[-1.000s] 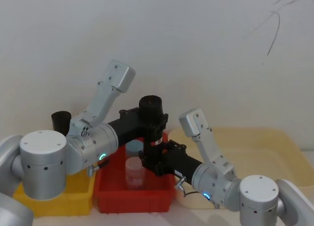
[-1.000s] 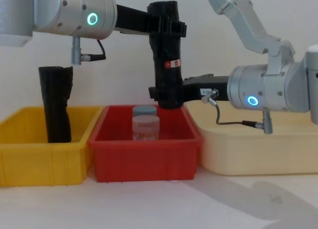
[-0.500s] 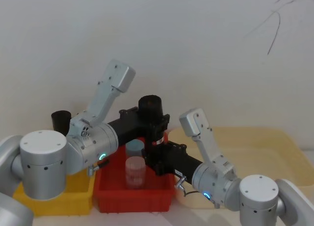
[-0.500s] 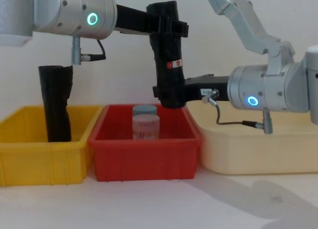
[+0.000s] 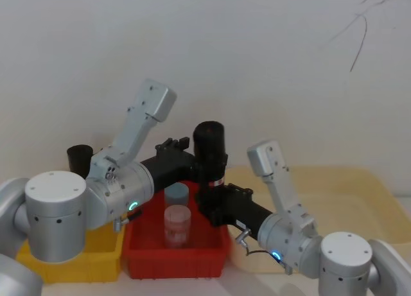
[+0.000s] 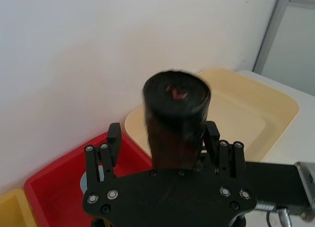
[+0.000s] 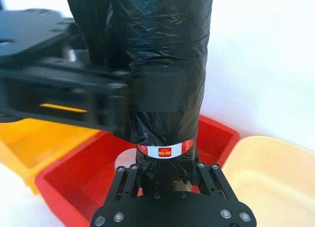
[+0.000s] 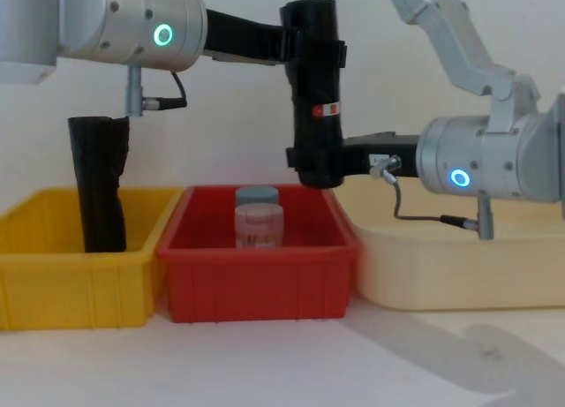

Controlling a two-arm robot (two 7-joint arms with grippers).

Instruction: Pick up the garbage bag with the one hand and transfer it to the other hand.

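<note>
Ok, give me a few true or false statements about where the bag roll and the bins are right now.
The right pincer is shut on the lower end of the garbage bag. True.
The garbage bag lies in the red bin. False: it is held upright above it.
A second black roll stands in the yellow bin. True.
The left pincer rests in the yellow bin. False: it flanks the bag's upper part.

Tall black garbage bag [image 8: 315,89] — upright in midair, red-and-white sticker mid-height, base clamped in right claw [image 8: 320,167]
</note>
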